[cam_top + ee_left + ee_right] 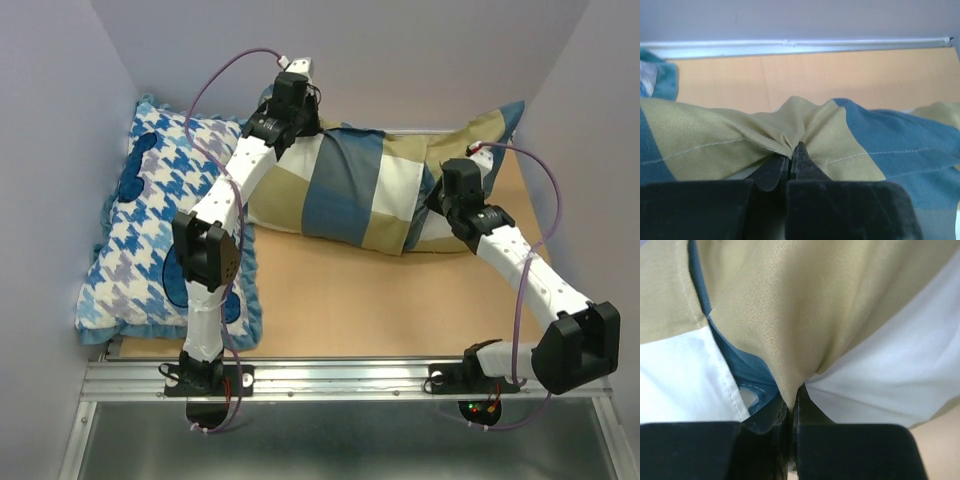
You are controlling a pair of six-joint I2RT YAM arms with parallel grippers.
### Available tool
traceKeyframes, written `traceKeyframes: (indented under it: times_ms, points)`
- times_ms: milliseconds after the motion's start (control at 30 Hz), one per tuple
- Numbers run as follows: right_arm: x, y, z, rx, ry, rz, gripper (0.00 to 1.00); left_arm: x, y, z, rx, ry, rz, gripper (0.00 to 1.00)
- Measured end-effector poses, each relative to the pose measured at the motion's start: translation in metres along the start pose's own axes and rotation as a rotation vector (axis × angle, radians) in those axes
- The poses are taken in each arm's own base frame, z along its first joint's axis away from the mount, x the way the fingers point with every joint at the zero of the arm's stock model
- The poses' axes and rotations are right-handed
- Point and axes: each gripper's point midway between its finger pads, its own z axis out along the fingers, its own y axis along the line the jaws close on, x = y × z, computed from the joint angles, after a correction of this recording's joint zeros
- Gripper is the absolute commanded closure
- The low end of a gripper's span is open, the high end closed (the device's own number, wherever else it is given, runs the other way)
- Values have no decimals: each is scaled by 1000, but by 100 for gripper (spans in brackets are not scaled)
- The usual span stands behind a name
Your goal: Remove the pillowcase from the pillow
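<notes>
Checked pillowcase pinched at both ends

The pillowcase (350, 190), with blocks of tan, slate blue and cream, hangs above the table's (340, 300) far side. The left gripper (791, 152) and right gripper (791, 402) each clamp a puckered tan fold.

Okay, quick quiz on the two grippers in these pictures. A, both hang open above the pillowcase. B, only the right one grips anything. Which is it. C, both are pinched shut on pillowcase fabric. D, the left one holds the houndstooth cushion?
C: the left gripper is shut on a bunched tan fold of the pillowcase, and the right gripper is likewise shut on its tan fabric.
</notes>
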Motion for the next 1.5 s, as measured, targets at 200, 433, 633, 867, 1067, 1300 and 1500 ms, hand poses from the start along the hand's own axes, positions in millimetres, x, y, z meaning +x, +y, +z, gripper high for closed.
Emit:
traceKeyframes:
  times_ms: [200,433,633,867,1067,1300,1500]
  points:
    - [16,32,-38,-177,132,105,99,-17,-7,36,8,-45,24,51]
    - [45,55,-28,-240,271,148,99,2,-9,33,-10,-55,67,1]
    - [47,65,-3,-245,267,142,99,19,-59,-40,48,-126,153,1]
    - [44,68,1,-266,242,111,100,41,-58,-128,136,-229,-7,1]
    - [43,69,3,-282,225,91,99,72,-51,-118,105,-194,8,1]
    - [44,68,5,-306,200,88,99,127,-85,-94,163,-77,107,2]
    - [45,68,2,-326,188,91,100,142,-100,-80,173,-48,153,3]
